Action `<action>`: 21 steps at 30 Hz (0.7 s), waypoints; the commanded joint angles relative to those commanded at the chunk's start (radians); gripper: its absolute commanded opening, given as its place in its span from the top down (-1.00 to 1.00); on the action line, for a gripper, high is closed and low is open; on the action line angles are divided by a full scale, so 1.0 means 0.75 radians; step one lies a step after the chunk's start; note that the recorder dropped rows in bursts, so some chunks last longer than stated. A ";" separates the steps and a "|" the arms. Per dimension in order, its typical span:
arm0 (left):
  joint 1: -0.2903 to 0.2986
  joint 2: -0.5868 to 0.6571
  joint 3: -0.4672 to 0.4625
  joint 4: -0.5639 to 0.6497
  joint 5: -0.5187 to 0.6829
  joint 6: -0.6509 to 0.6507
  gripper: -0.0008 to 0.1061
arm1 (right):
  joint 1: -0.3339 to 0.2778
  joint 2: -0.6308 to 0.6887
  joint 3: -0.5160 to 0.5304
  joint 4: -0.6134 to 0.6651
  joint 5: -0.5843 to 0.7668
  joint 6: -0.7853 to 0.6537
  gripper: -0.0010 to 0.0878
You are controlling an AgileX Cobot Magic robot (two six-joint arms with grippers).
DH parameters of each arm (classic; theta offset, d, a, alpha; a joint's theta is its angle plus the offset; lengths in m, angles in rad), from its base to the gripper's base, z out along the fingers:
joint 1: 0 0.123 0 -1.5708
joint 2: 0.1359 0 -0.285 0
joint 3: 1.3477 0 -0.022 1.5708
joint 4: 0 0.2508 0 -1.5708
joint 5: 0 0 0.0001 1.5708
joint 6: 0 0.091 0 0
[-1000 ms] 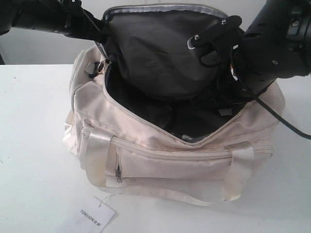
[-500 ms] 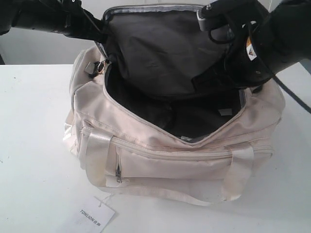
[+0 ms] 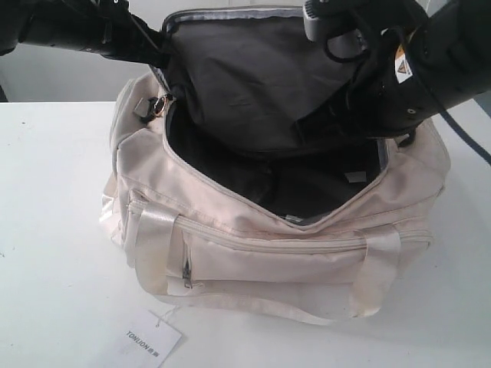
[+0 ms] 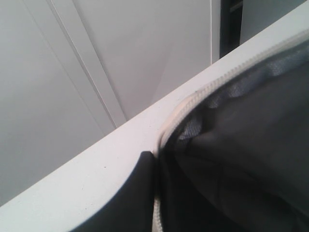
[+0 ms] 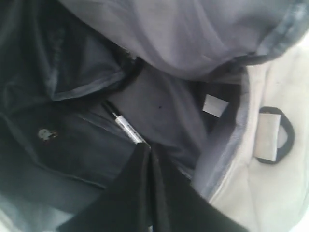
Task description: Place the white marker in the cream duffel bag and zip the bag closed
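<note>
the marker [image 5: 126, 128] lay on the dark lining [image 5: 72, 140] inside the open bag [image 3: 268, 261]. the right pincer [image 5: 148, 150] was closed on nothing, its tips well above the marker. the left pincer [image 4: 150, 162] sat at the flap's [image 3: 245, 84] zip edge; grip unclear.

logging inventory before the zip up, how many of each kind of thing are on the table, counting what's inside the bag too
cream duffel bag: 1
white marker, lying inside the bag: 1
paper hang tag: 1
total: 3
</note>
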 joint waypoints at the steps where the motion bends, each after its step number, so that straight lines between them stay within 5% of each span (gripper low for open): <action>1: 0.000 0.000 0.000 0.000 0.000 0.000 0.99 | -0.017 -0.012 0.000 0.043 -0.010 -0.034 0.98; 8: 0.000 0.000 0.000 0.000 0.000 0.000 0.99 | -0.268 -0.042 0.000 0.628 -0.040 -0.387 0.98; 13: 0.000 0.000 0.000 0.000 0.000 0.000 0.99 | -0.460 -0.042 0.000 0.825 -0.022 -0.442 0.98; 21: 0.000 0.000 0.000 0.000 0.000 0.000 0.99 | -0.504 -0.047 0.000 0.869 -0.022 -0.456 0.98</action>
